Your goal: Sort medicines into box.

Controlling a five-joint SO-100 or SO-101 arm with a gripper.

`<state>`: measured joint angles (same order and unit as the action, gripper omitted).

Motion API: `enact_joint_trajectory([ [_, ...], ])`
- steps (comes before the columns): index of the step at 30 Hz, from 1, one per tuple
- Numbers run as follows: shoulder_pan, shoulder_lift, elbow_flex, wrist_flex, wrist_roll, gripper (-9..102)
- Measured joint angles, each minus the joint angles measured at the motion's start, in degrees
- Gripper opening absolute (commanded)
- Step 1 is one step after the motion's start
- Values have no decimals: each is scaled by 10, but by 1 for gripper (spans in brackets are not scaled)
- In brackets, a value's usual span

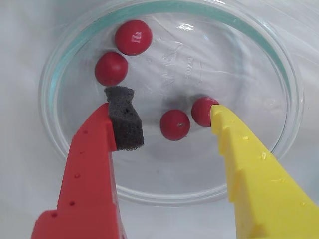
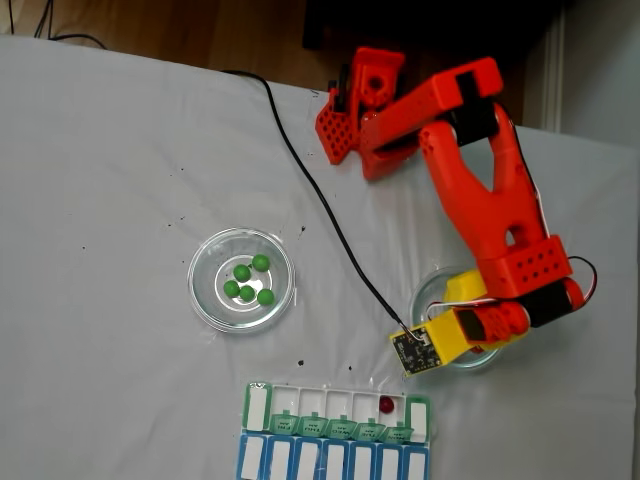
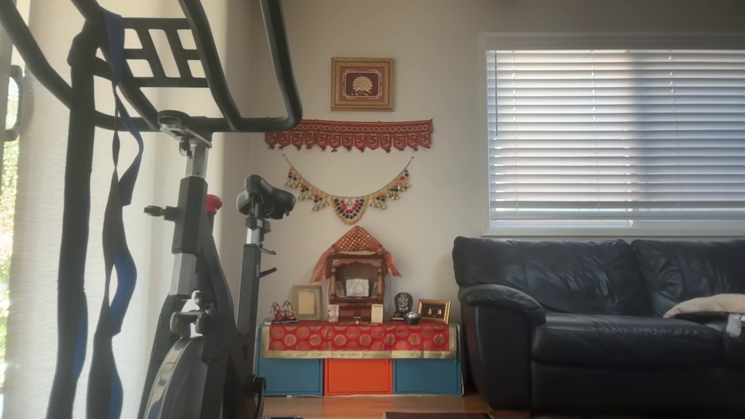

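A: Starting at the left of the fixed view, what sits on the table (image 2: 110, 180)?

B: A glass dish (image 2: 241, 280) holding five green balls (image 2: 248, 282), left of the box (image 2: 337, 411). One red ball (image 2: 386, 404) lies in an open compartment near the box's right end. The blue-lidded row (image 2: 333, 462) touches the box's lower edge.

A: And further right?

B: A second glass dish (image 1: 172, 99), up and right of the box, under the arm (image 2: 470, 170). The wrist view shows four red balls (image 1: 133, 37) inside it.

A: The tool (image 1: 169, 117)?

B: Its jaws are apart, the red finger (image 1: 92, 169) with its foam pad (image 1: 124, 119) left, the yellow finger (image 1: 249, 169) right. One ball (image 1: 174, 124) lies between them, and another touches the yellow tip.
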<state>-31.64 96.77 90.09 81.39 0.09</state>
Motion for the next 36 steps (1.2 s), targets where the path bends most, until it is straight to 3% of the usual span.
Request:
enact_joint_trajectory([
  [36, 0, -14, 14, -53, 0, 24],
])
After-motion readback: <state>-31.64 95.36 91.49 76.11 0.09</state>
